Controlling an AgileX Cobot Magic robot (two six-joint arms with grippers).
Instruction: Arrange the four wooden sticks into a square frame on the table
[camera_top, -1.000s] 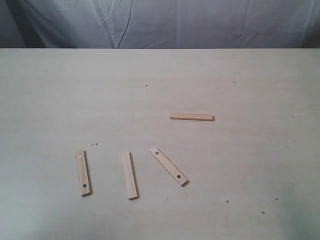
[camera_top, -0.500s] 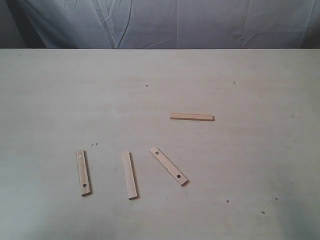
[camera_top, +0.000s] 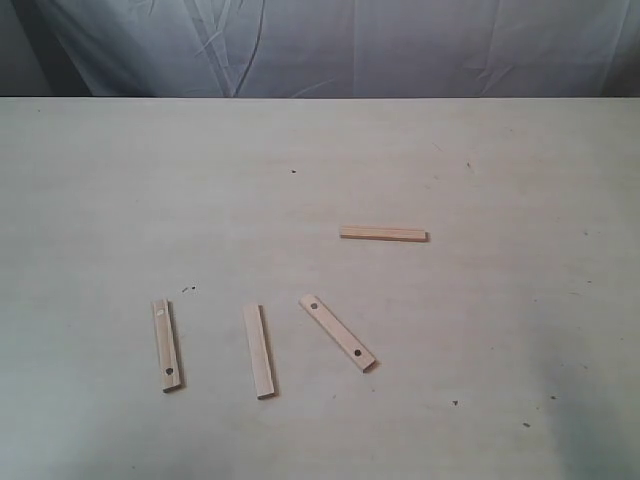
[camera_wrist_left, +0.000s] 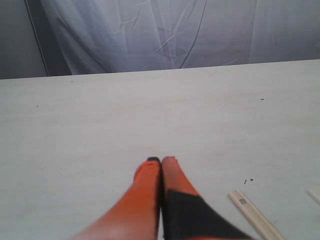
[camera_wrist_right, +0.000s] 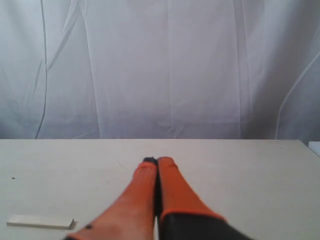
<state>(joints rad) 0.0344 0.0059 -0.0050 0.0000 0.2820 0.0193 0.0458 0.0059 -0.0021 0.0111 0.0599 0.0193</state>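
Note:
Four pale wooden sticks lie apart on the table (camera_top: 120, 180), forming no square. One stick (camera_top: 383, 234) lies crosswise right of centre. Nearer the front lie a holed stick (camera_top: 167, 345), a plain stick (camera_top: 258, 351) and a slanted holed stick (camera_top: 337, 333). Neither gripper shows in the exterior view. In the left wrist view my left gripper (camera_wrist_left: 161, 161) is shut and empty, with a holed stick (camera_wrist_left: 254, 216) beside it. My right gripper (camera_wrist_right: 157, 161) is also shut with nothing in it, and a stick (camera_wrist_right: 40, 222) lies off to its side.
A creased grey-white cloth (camera_top: 330, 45) hangs behind the table's far edge. A few small dark specks (camera_top: 293, 170) dot the surface. The table's right edge (camera_wrist_right: 307, 147) appears in the right wrist view.

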